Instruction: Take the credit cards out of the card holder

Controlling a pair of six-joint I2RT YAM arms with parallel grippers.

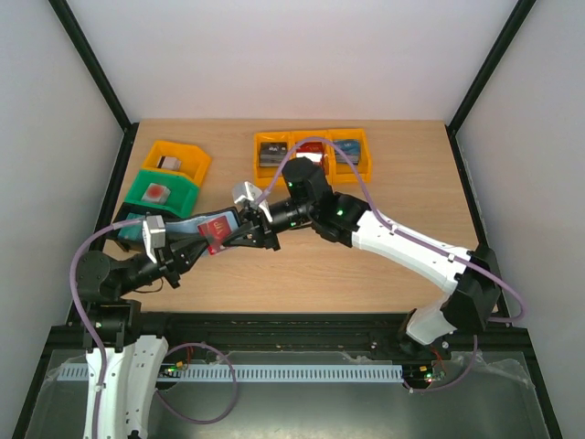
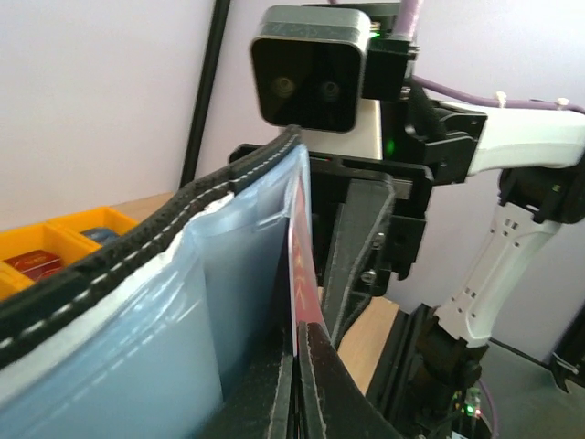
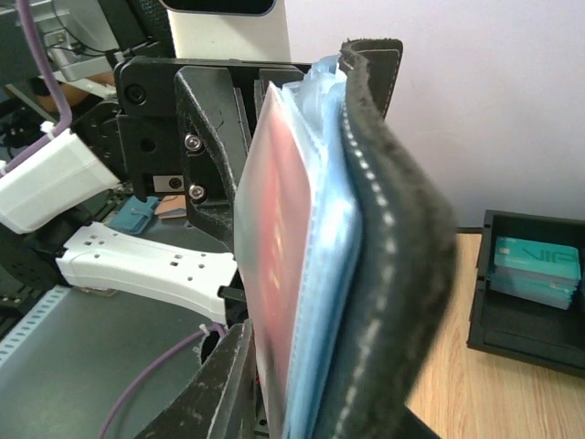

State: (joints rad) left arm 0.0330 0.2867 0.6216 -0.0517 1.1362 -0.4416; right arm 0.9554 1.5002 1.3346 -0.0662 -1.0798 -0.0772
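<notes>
Wooden table [image 1: 366,265], white walls [image 1: 302,55]

At the near edge of the light wooden table [image 1: 366,274], a white-shelled, black-jointed left arm [image 1: 117,386] and a matching right arm [image 1: 411,249] are mounted. Thin purple cables [image 1: 77,267] are looped alongside both. A small green indicator light [image 1: 340,212] is lit on the right arm, above the table.

Bright, even, diffuse light fills the overhead view. The desk [image 1: 384,274] carries only faint, soft-edged shadows, and a small white patch burns out with glare toward 12 o'clock. Both wrist views are well lit against a pale wall [image 2: 91,91]. The card holder [image 2: 183,210] sits so near each lens that its stitching and blue lining blur, worst toward 6 o'clock. The red credit card [image 3: 274,274] smears soft.
</notes>
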